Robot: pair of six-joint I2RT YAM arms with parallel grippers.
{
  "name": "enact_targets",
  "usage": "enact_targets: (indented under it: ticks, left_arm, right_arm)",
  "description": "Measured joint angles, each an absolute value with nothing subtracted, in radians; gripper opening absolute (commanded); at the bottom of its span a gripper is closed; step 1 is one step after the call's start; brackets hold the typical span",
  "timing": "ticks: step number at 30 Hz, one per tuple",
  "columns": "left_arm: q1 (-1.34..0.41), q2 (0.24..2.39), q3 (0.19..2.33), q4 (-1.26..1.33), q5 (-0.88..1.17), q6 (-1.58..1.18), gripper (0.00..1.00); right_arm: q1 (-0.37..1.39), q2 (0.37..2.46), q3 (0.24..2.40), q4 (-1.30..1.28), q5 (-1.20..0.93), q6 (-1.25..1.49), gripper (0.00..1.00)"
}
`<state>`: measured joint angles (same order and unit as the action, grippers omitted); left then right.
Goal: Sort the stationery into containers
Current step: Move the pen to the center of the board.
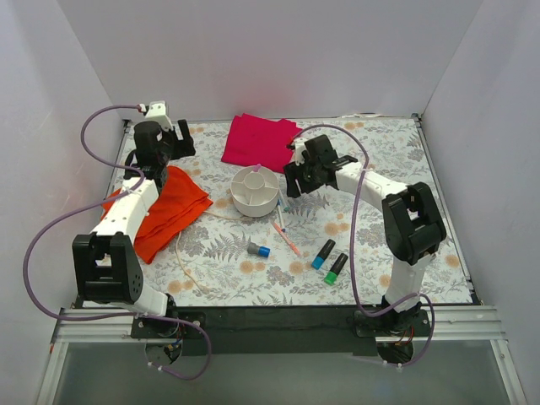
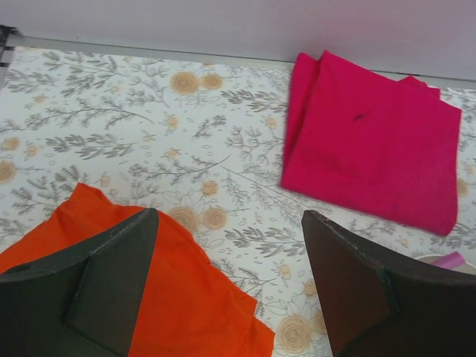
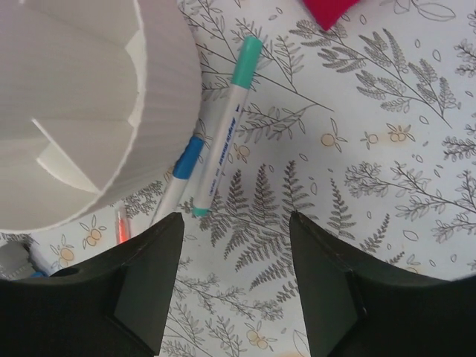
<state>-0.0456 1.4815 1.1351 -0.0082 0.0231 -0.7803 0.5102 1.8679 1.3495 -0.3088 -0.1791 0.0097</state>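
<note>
The right gripper (image 3: 236,279) hangs spread and empty just beside the white dish (image 3: 167,97). In its wrist view the teal-capped white pen (image 3: 223,130) lies on the table at 12 o'clock, its long axis running from 1 to 7 o'clock, so the fingers would likely close across it. A blue-capped pen (image 3: 182,167) wedged between it and the dish wall crowds the grasp, while the left gripper (image 2: 230,216), also open, hovers over the orange cloth (image 2: 171,297), well apart.

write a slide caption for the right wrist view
Open right gripper poised near teal-capped pen and blue-capped pen beside the white dish.
</note>
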Motion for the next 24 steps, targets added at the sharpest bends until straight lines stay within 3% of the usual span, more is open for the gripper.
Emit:
enact_targets:
  ticks: [18,24]
  left_arm:
    - [-0.008,1.485,1.134,-0.034,-0.008,-0.741,0.78]
    - [-0.008,1.481,1.103,-0.045,-0.012,-0.736,0.78]
  right_arm:
    - [0.606,1.916,1.266,-0.161,-0.101,0.128,0.57]
    - [0.604,1.945,1.265,-0.160,-0.079,0.150,0.40]
